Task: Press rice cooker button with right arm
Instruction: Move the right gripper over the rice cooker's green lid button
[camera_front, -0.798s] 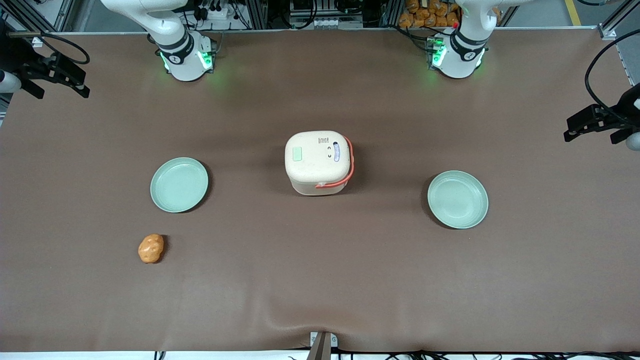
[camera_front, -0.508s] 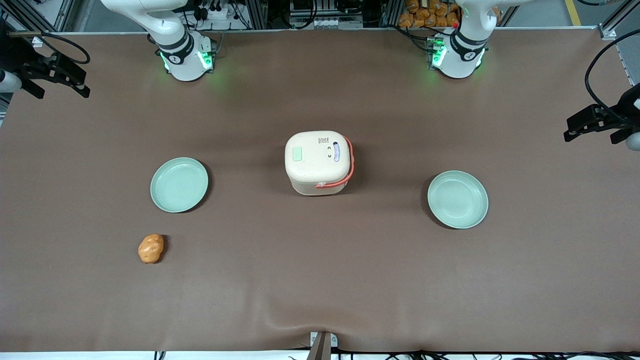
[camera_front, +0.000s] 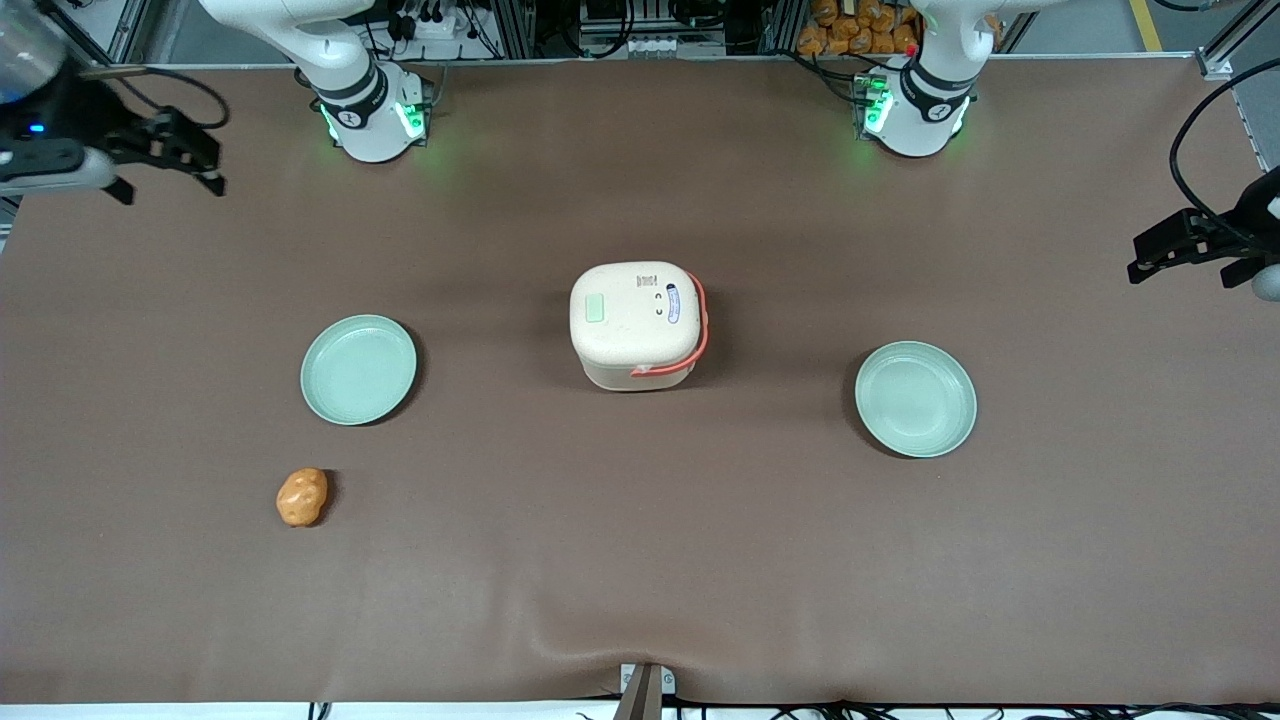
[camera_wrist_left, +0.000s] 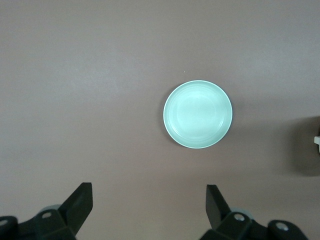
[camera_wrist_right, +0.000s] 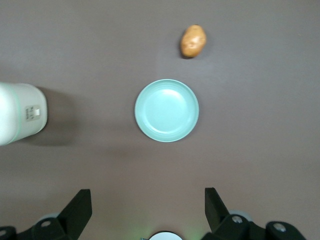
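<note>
Brown-covered table (camera_front: 640, 560) carries 4 things. Cream rice cooker (camera_front: 637, 323) sits mid-table, lid shut. Pale green plate (camera_front: 358, 369) toward working arm's end; second green plate (camera_front: 915, 398) toward parked arm's end, both well apart from cooker. Orange potato (camera_front: 301, 497) lies near 1st plate, nearer front camera.

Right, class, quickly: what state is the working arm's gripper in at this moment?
Gripper: open, holding nothing, high above the working arm's end of the table, well away from the rice cooker.
</note>
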